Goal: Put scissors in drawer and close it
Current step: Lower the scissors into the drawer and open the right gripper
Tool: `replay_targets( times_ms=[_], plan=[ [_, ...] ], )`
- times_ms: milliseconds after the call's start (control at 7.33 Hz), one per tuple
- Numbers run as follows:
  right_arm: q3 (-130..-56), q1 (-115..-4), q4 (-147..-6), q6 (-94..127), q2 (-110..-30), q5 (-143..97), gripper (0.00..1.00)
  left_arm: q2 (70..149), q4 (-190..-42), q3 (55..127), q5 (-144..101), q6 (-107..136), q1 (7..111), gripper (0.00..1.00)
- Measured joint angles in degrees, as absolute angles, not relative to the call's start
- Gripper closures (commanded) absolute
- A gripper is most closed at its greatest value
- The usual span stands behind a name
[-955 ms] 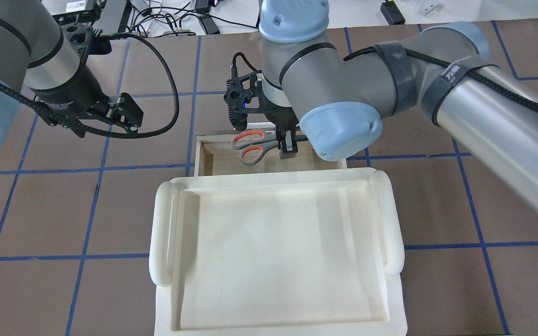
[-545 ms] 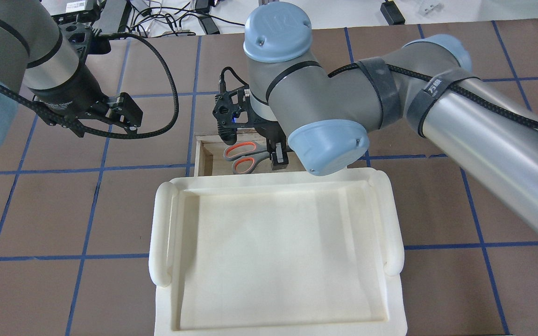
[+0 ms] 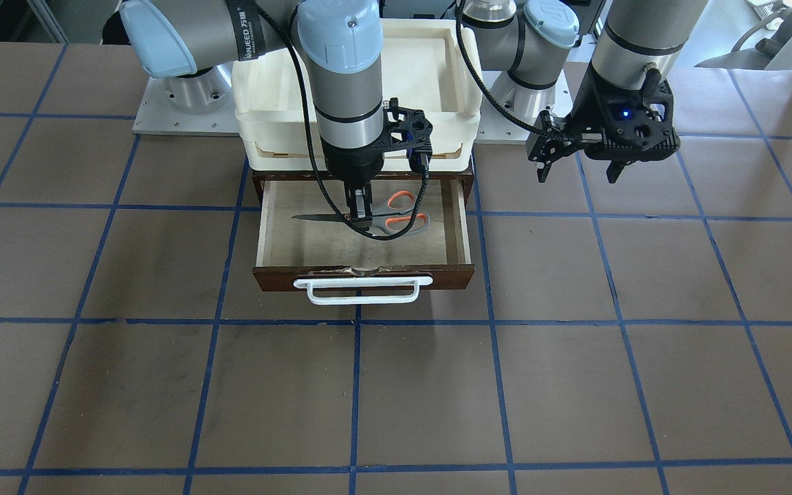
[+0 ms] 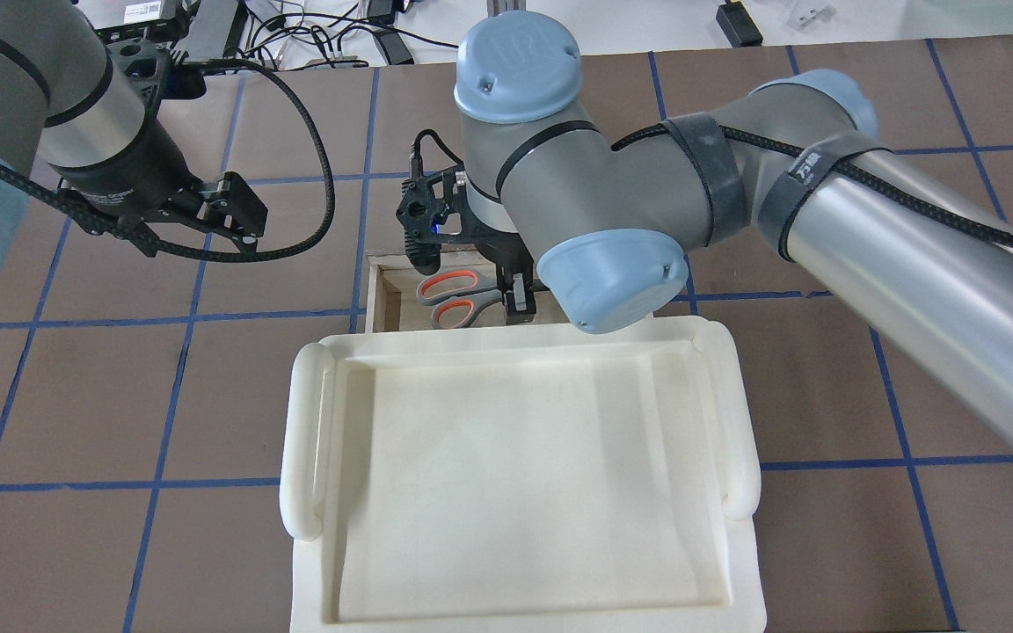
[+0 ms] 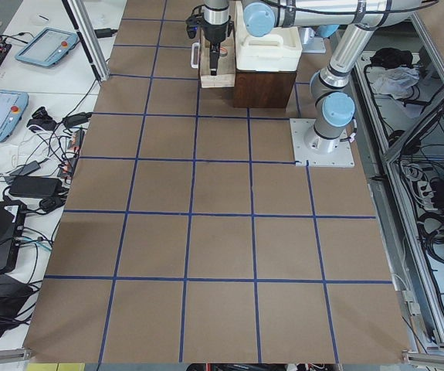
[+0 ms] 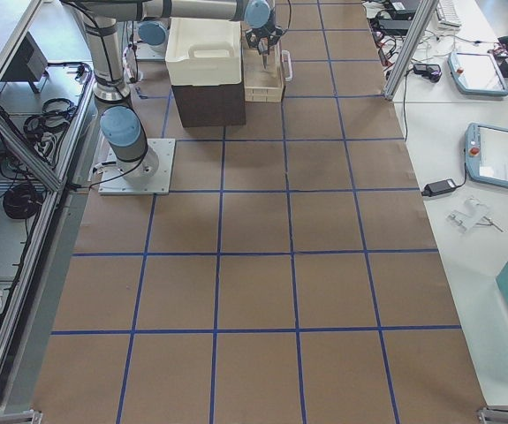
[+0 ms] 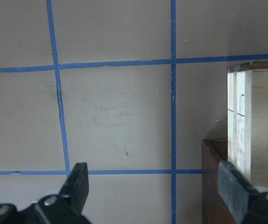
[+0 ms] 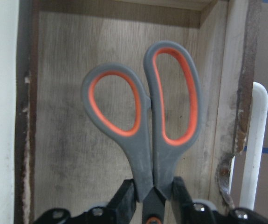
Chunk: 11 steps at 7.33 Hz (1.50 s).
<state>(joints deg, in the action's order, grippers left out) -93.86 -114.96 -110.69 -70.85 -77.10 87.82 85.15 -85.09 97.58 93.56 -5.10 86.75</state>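
Note:
The scissors (image 3: 399, 212), grey handles lined in orange-red, are held level and low inside the open drawer (image 3: 361, 276). My right gripper (image 3: 360, 214) is shut on them at the pivot, the blades pointing to the front view's left. The right wrist view shows the handles (image 8: 143, 140) over the pale plywood floor, clamped between my fingers (image 8: 124, 200). From overhead the scissors (image 4: 449, 299) and right gripper (image 4: 517, 303) show just beyond the tray. My left gripper (image 4: 238, 207) is open and empty, above the table beside the drawer; it also shows in its wrist view (image 7: 156, 186).
A cream-white plastic tray (image 4: 304, 440) sits on top of the dark brown cabinet and hides the drawer's back part from overhead. The white bar handle (image 3: 361, 290) sticks out at the drawer's front. The drawer's side wall (image 7: 238, 116) lies right of my left fingers.
My right arm has carried the scissors toward the overhead view's left and nearer the tray, lower into the drawer. The left gripper has hardly moved.

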Motion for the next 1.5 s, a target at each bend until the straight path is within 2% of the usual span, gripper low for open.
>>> replay_targets(
  times_ms=[273,409,682,1500],
  plan=[
    [-93.9,-115.0,-112.0,-70.7,-76.0,87.8,0.98,85.2,-85.1,97.6,93.7,-5.1,86.7,0.00],
    [-93.9,-115.0,-112.2,-70.7,-75.7,87.8,0.61,85.2,-85.2,97.6,93.8,-5.1,86.7,0.00],
    [-93.9,-115.0,-112.2,-70.5,-75.3,87.7,0.00,85.2,-85.2,97.6,93.9,-5.1,86.7,0.00],
    [-93.4,-114.0,-112.4,-70.6,-76.0,87.8,0.00,85.4,-85.2,97.6,93.8,-5.0,86.7,0.00]
  ],
)
